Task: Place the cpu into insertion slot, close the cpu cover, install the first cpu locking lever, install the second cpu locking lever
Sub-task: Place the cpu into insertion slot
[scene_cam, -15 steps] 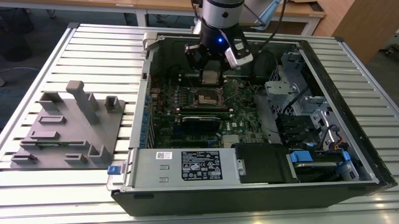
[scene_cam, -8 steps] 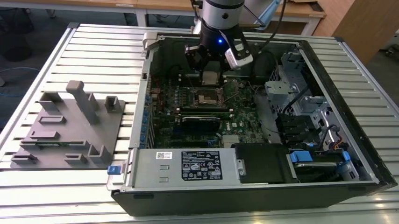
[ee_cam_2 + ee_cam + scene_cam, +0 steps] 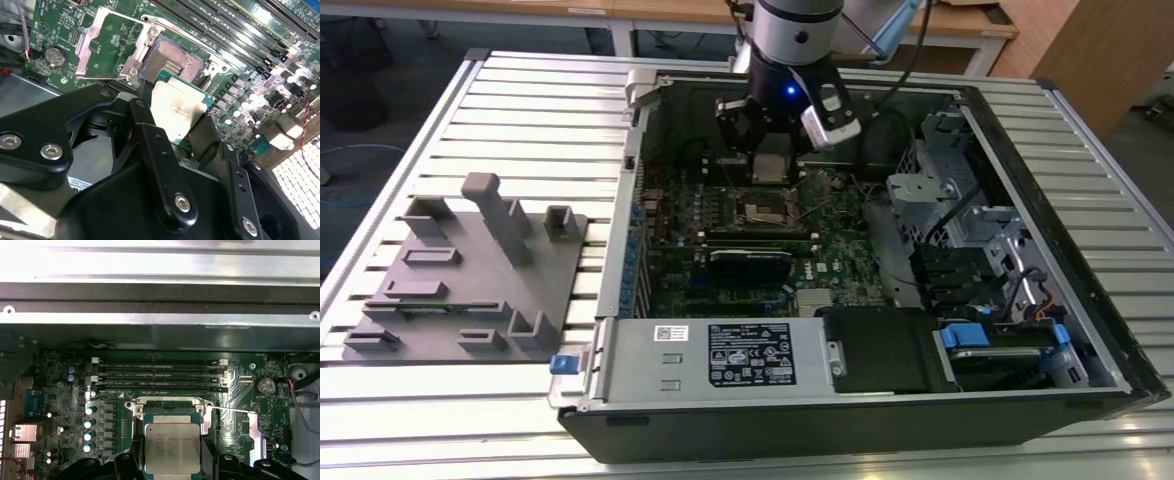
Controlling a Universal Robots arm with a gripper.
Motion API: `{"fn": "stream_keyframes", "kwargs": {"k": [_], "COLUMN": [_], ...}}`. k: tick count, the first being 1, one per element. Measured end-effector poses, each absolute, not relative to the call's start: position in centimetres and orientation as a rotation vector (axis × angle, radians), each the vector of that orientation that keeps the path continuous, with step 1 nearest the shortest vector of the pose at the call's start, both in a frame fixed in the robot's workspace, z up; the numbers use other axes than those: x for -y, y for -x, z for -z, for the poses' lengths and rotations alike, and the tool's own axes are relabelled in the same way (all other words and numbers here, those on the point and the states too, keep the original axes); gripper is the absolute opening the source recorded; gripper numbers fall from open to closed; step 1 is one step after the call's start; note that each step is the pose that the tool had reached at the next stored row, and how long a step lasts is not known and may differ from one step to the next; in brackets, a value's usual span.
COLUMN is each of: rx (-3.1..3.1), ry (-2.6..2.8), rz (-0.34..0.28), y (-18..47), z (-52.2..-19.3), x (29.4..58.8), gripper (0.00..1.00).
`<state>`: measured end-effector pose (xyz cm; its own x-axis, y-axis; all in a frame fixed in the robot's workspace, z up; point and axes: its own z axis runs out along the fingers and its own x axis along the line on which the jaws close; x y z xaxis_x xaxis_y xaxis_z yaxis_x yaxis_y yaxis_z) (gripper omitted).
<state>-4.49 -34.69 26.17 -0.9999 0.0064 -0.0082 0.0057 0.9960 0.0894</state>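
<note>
My gripper [image 3: 771, 150] hangs inside the open computer case and is shut on the cpu [image 3: 771, 166], a flat silver-grey square chip. In both wrist views the black fingers [image 3: 136, 456] clamp two opposite edges of the cpu [image 3: 171, 447]. The cpu [image 3: 177, 112] hovers just off the insertion slot [image 3: 172, 60], a dark square socket on the green board, and does not touch it. The insertion slot [image 3: 167, 406] is partly hidden behind the chip. The cpu cover [image 3: 106, 44] is swung open and lies flat beside the socket. A thin lever rod [image 3: 232, 410] sticks out sideways.
Long black memory sticks [image 3: 160, 375] run just beyond the socket. The case's metal wall [image 3: 160, 305] rises behind them. A power supply [image 3: 720, 355] and drive bays [image 3: 961, 220] sit inside the case. A grey fixture block [image 3: 467, 270] stands on the slatted table at the exterior view's left.
</note>
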Motion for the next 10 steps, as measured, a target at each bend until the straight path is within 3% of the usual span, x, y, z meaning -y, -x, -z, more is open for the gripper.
{"fn": "stream_keyframes", "kwargs": {"k": [10], "rx": [-3.13], "ry": [-0.01], "rz": [-0.14], "y": [4.49], "z": [-25.49], "x": [34.7], "gripper": [0.54]}}
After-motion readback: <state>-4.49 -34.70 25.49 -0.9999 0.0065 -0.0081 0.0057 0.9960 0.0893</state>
